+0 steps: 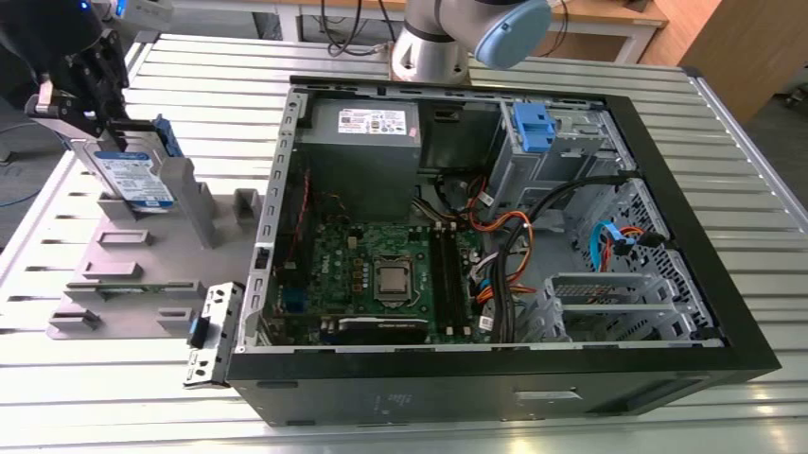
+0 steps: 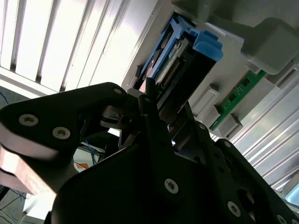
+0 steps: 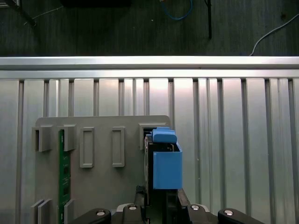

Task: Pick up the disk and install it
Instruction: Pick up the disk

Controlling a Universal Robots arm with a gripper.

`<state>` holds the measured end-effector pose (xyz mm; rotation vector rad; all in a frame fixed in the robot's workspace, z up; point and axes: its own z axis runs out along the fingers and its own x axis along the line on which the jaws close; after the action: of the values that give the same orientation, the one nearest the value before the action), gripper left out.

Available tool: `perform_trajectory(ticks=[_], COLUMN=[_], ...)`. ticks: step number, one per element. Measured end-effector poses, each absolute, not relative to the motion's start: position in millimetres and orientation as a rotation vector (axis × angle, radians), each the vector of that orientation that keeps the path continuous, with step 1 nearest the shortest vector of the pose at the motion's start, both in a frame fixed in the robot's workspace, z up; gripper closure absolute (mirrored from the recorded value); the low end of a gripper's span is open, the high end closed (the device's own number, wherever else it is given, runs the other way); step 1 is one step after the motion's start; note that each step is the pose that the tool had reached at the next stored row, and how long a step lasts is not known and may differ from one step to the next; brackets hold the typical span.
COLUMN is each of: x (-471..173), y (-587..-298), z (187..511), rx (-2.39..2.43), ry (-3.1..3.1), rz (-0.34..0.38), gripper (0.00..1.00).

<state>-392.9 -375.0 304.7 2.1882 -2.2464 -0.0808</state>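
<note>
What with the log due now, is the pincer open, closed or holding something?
The pincer is closed on the disk, which stands upright at the grey holder.

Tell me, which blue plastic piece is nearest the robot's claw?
The blue rail frame on the disk in the grey holder, at the gripper; the blue clip sits inside the computer case.

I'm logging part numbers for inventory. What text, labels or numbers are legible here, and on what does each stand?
None can be read.
Label on the disk: print too small.
Sticker on the power supply: print too small.
Sticker on the computer case: blurred.
</note>
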Motion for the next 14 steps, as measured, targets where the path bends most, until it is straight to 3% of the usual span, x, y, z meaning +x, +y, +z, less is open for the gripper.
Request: perform_trajectory(ticks=[14], x=[-392.9], y=[-375.0], z=[310.3], rx=[2.188], ry=[-2.246], rz=[-0.081], gripper=[0.65])
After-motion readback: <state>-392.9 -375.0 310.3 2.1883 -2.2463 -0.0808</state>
